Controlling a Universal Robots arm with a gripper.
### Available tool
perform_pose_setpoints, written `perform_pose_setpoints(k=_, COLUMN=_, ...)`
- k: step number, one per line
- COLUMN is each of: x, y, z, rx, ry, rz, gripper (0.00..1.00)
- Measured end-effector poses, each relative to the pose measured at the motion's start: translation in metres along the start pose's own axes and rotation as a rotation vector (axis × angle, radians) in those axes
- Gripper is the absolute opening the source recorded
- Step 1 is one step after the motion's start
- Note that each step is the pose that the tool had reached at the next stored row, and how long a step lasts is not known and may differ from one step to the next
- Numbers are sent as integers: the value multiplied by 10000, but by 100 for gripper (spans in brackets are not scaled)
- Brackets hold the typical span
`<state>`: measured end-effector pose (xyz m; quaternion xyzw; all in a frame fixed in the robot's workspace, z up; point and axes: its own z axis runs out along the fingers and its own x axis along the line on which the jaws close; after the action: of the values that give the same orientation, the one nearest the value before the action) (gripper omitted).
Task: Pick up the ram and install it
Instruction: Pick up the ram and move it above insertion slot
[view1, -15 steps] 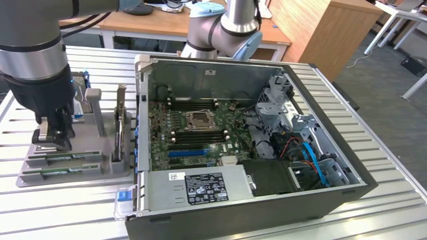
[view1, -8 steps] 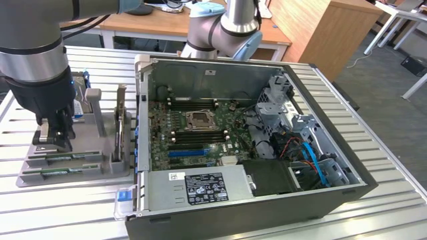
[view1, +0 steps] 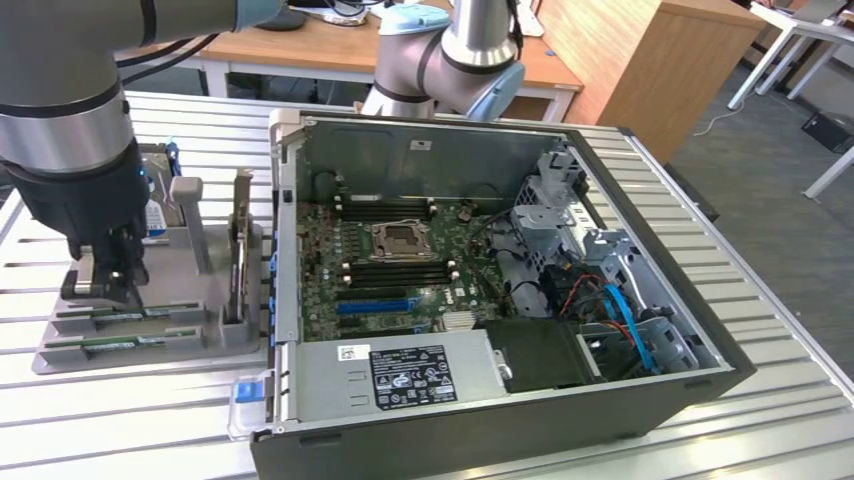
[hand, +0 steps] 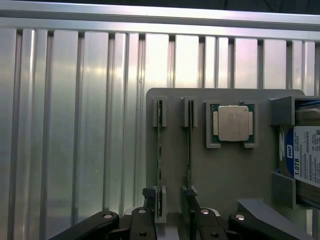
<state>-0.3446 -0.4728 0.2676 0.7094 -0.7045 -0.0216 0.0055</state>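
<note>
**Open claw poised over the ram in its holder**

Here we are at the parts holder. The black two-fingered claw (view1: 107, 287) hangs straight down over the flat grey plastic tray (hand: 225, 170), jaws only partly open and gripping nothing. Right under it stands the ram (hand: 159, 145), a long thin green circuit-board stick on edge in grey end clips. From the wrist camera it runs away from the claw, in line with the gap between the jaws. Whether the claw touches it, I cannot tell.

A second green stick (hand: 189, 145) of the same kind sits just beside it, parallel, lined up with one jaw rather than the gap. Beyond that one from the claw lies a square silver-capped processor chip (hand: 232, 123) in its own grey pocket. Further out again, a hard drive with a white and blue label (hand: 306, 162) stands between grey posts. All of it rests on the ribbed aluminium desk (hand: 75, 125).

Well off to the claw's side, towards the exterior view's right, the open black computer case (view1: 467, 445) lies on the desk with its green motherboard (view1: 320, 290) facing up.
</note>
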Motion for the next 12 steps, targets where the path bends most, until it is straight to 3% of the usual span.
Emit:
perform_pose_setpoints(k=5, x=2, y=0, z=2, rx=0, ry=-1, rz=1, gripper=36)
perform_pose_setpoints(k=12, x=13, y=-4, z=114, rx=0, ry=-1, rz=0, gripper=36)
